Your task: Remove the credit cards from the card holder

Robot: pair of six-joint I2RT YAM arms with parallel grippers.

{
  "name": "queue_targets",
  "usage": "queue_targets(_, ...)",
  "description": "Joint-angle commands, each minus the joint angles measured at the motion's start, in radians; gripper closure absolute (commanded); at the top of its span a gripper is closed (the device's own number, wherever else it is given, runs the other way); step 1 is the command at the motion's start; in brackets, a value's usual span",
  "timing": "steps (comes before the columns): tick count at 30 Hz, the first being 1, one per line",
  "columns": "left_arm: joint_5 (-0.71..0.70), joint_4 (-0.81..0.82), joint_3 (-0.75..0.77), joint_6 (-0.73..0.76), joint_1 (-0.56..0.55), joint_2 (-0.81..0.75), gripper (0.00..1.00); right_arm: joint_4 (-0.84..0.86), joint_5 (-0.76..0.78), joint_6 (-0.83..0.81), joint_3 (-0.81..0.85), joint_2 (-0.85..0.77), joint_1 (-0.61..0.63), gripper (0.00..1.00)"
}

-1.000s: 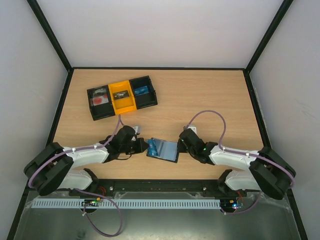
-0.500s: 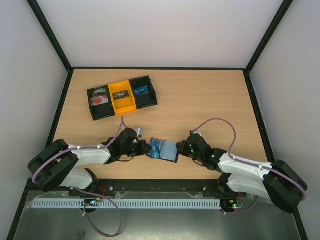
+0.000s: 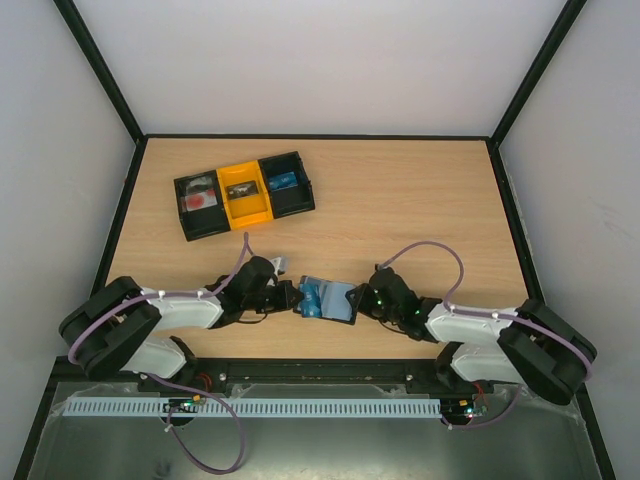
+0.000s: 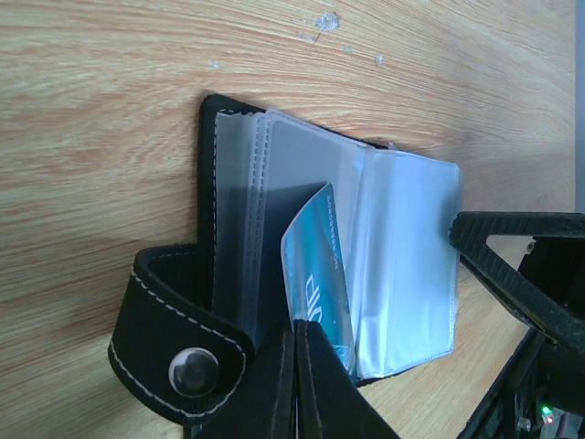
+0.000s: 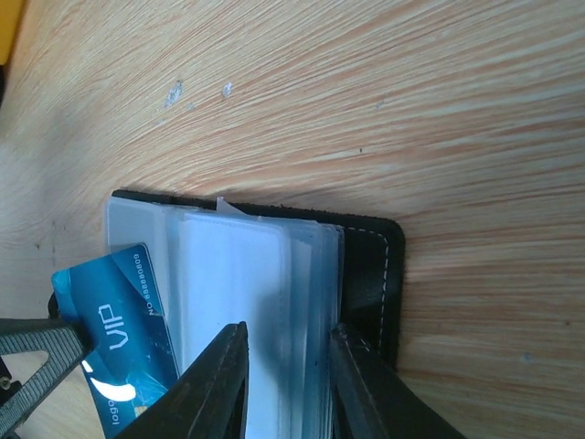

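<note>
Card holder is lying open on the table, with a blue card sticking out of it at a tilt. Left gripper is sitting at the card holder's tab end, jaws together, seemingly pinching just the card's corner. Right gripper is hovering at its other end, jaws apart over the sleeves. I'm worrying that the skinny pinch is going to slip, or the card holder is going to drag along if nothing's pinning it. Left wrist is showing the snap tab, right wrist is showing the card's VIP print, and only the top view is showing the whole tray well beyond.
</note>
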Motion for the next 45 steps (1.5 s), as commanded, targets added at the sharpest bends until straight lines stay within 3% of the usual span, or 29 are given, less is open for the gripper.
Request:
queue_targets(1, -0.007, -0.024, -0.022, 0.006, -0.007, 0.021, 0.97, 0.024, -0.012, -0.019, 0.018, 0.048, -0.001, 0.76)
queue_targets(8, 0.007, 0.017, -0.029, -0.004, -0.008, 0.034, 0.97, -0.008, -0.002, -0.097, 0.045, 0.071, -0.001, 0.97)
queue_targets(14, 0.022, 0.015, -0.015, -0.010, -0.010, 0.018, 0.97, -0.134, 0.131, -0.222, 0.099, 0.063, 0.000, 0.98)
queue_targets(25, -0.022, -0.143, 0.023, 0.022, 0.003, -0.097, 0.97, -0.321, 0.334, -0.457, 0.243, 0.128, -0.005, 0.98)
queue_targets(30, -0.020, -0.189, 0.023, 0.034, 0.010, -0.152, 0.97, -0.398, 0.362, -0.489, 0.293, 0.129, -0.006, 0.86)
queue_targets(36, 0.043, -0.219, 0.034, 0.086, 0.013, -0.225, 0.97, -0.501, 0.330, -0.537, 0.323, -0.006, -0.005, 0.68)
queue_targets(45, 0.196, -0.240, 0.049, 0.186, 0.013, -0.314, 0.97, -0.421, -0.126, -0.626, 0.269, -0.227, -0.005, 0.55)
